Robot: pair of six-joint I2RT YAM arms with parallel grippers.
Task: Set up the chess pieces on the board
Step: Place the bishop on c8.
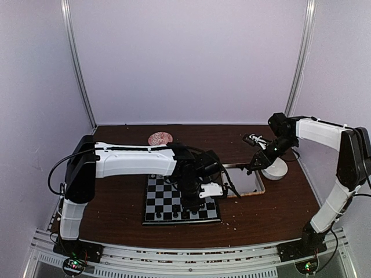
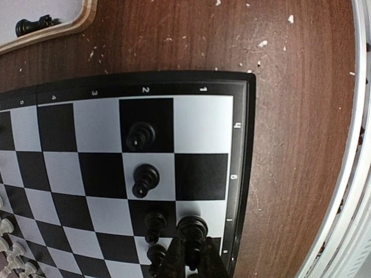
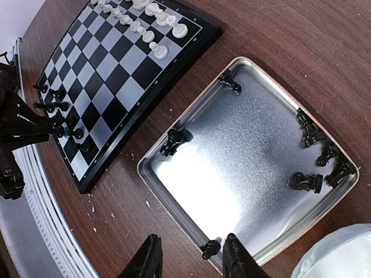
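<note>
The left arm (image 1: 133,162) reaches level across the table, wrist bent down over the board (image 2: 200,124). The left claw (image 2: 191,258) is clamped on a black piece (image 2: 193,227), with other black pieces (image 2: 142,136) ranked just ahead of it. The right arm (image 1: 324,133) folds inward and pitches down over the tray (image 3: 232,162); the right claw (image 3: 191,255) has its jaws apart, a loose black piece (image 3: 210,249) between the tips.

1. The left arm (image 1: 133,161) stretches out level, and its wrist bends so that the left gripper (image 2: 191,260) points straight down with its fingers drawn nearly together.
2. The right arm (image 1: 324,134) folds at a raised elbow. The right gripper (image 3: 191,258) angles down below the wrist, with its fingers (image 3: 149,260) parted.
</note>
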